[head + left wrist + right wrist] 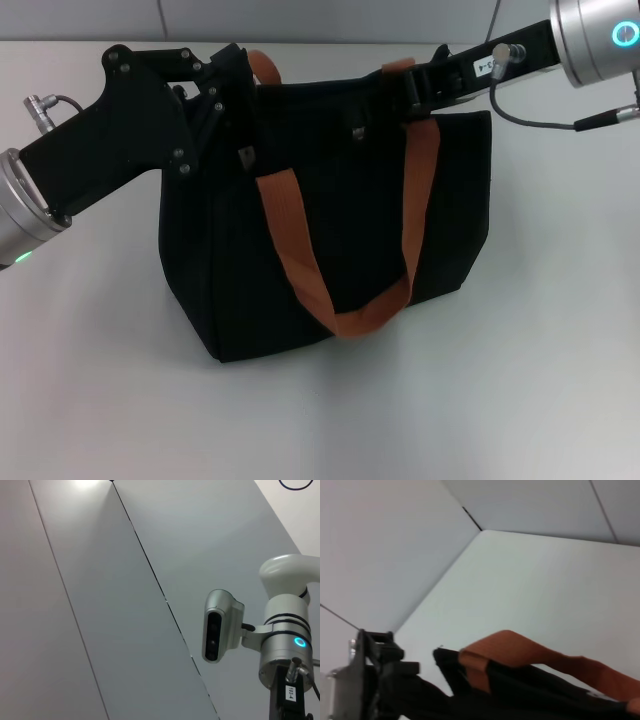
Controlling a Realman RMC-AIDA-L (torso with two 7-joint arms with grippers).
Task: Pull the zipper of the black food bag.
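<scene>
The black food bag (330, 240) stands upright on the white bench (520, 380), its long axis running left to right, its top edge toward the far side. 1 rust-orange strap hangs down its front. At the top left corner sits the left tool (222, 95), its fingers lost against the black fabric, so I cannot tell their state. The zipper (358, 131) is a small metal tab mid-top. The right tool (425, 85) meets the top right edge, grip unclear. Its arm label reads "103-4" (290, 692).
</scene>
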